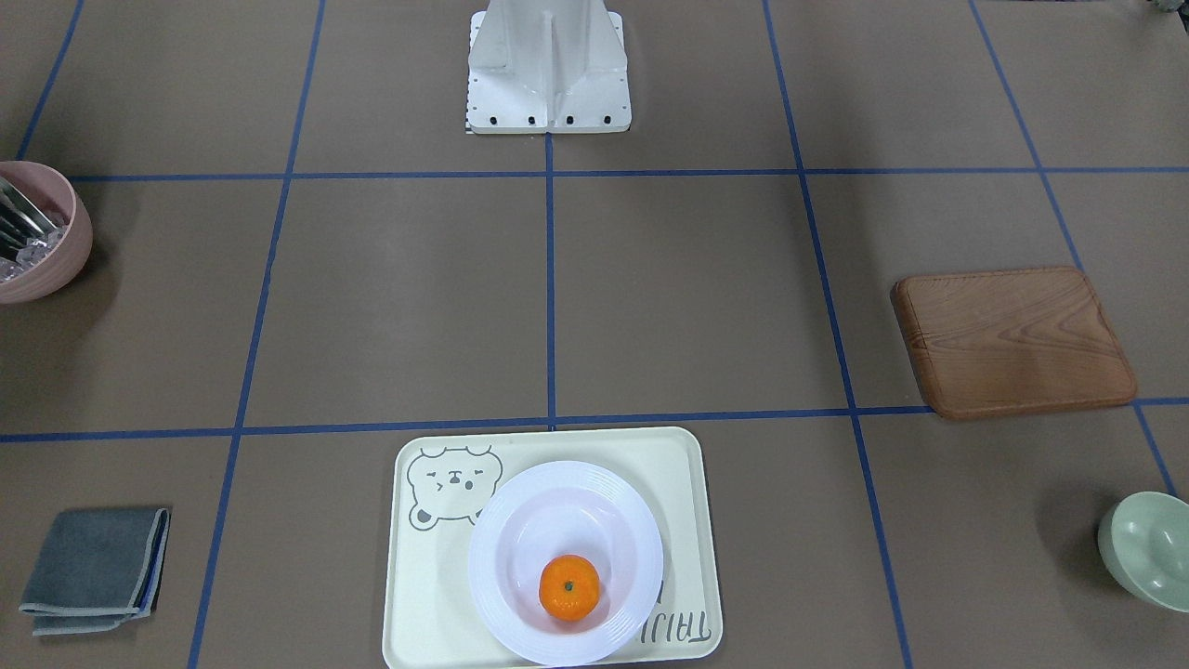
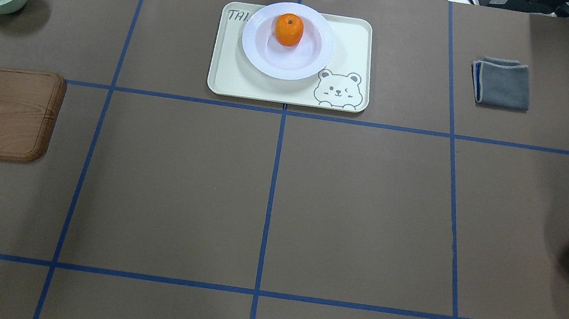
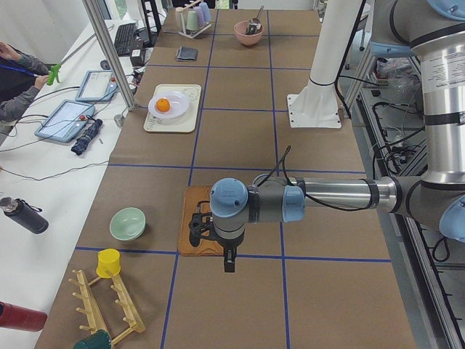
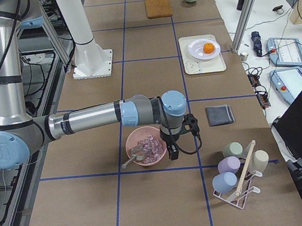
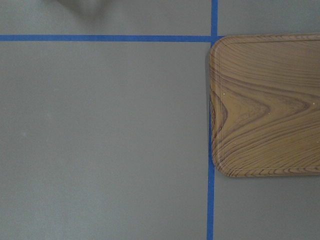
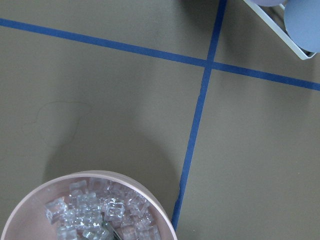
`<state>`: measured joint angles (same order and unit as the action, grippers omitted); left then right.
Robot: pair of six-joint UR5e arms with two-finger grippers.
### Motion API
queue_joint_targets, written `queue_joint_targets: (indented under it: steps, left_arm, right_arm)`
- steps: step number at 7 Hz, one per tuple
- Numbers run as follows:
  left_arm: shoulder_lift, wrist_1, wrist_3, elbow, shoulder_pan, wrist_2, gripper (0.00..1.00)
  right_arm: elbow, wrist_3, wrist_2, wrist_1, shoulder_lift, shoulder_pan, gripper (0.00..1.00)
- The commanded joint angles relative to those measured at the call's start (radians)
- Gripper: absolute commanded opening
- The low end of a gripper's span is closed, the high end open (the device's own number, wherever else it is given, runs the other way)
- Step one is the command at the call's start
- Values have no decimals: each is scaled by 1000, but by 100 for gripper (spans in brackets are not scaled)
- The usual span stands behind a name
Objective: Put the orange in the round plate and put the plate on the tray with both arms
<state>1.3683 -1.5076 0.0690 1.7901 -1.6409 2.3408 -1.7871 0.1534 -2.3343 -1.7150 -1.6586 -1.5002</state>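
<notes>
Glossy white round deep plate (image 1: 520, 520), ridged rim, sits on one pale cream rounded-corner rectangular tray (image 1: 418, 595) with a grey bear drawing, far side of the table, middle. One small bright-orange mandarin (image 1: 568, 587) lies in its sunken centre. Two black claws: left gripper (image 3: 229, 262) over one brown wood-grain board (image 3: 185, 233), right gripper (image 4: 172, 154) beside one pink bowl (image 4: 133, 135) of clear ice cubes. Both are empty; cannot tell either's opening.

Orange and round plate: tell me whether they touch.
Touching. The front-facing view shows the orange resting in the sunken centre of the round plate.
</notes>
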Motion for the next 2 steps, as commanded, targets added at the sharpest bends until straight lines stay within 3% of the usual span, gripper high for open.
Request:
queue_joint_targets:
  steps: [1, 2]
  left_arm:
    - [0, 0, 0, 2, 0, 0, 98]
    - [0, 0, -3, 2, 0, 2, 98]
  right_arm:
    - [3, 0, -2, 0, 3, 1, 100]
    - [3, 0, -3, 0, 3, 0, 100]
